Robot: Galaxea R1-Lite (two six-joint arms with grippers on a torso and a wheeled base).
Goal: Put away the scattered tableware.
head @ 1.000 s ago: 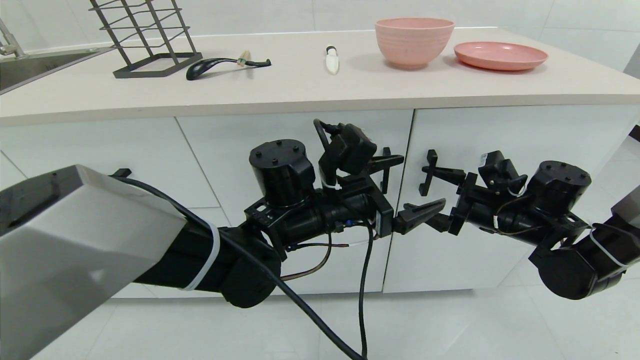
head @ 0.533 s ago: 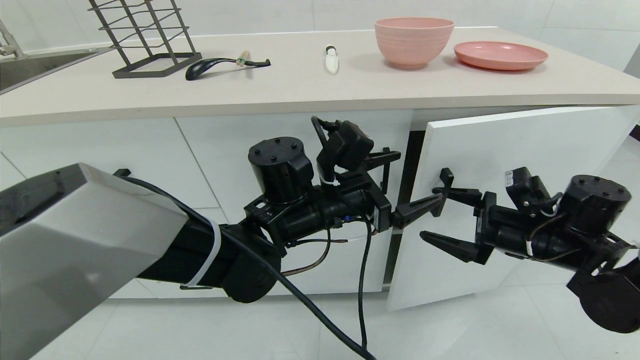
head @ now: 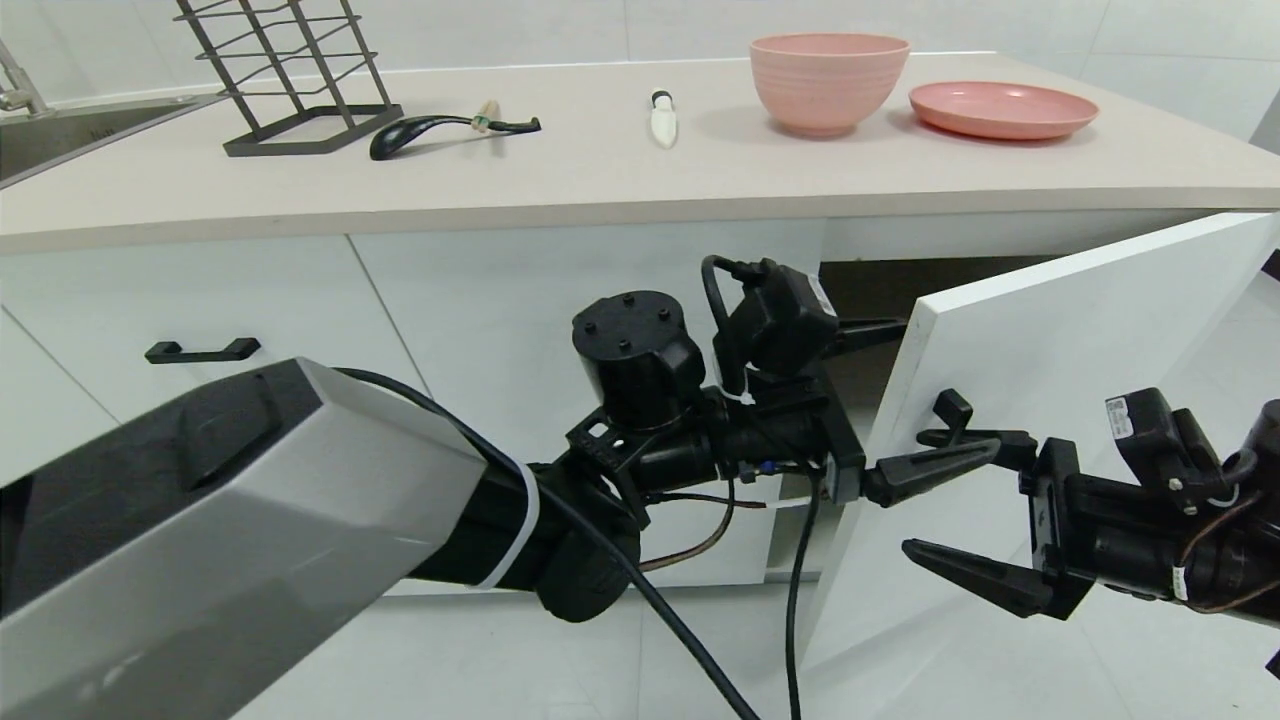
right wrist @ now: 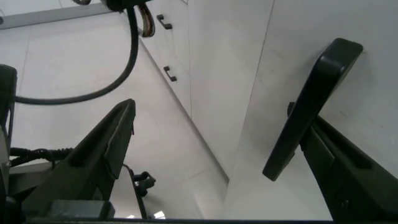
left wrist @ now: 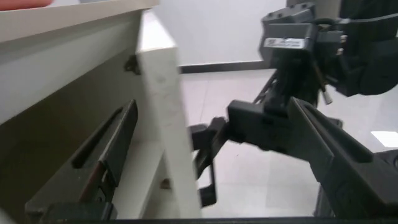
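Spoon [head: 400, 133] and white utensil [head: 663, 122] lie up-left of the open door [head: 1080, 330], bowl [head: 828, 82] and plate [head: 1003, 110] above it, all on the counter [head: 600, 170]. Left gripper [head: 950, 385], wide open and empty, straddles the door's edge. Right gripper [head: 960, 510], likewise open and empty, sits at the door's handle [head: 950, 412].

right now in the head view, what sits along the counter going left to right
sink, wire rack, black spoon, small white utensil, pink bowl, pink plate
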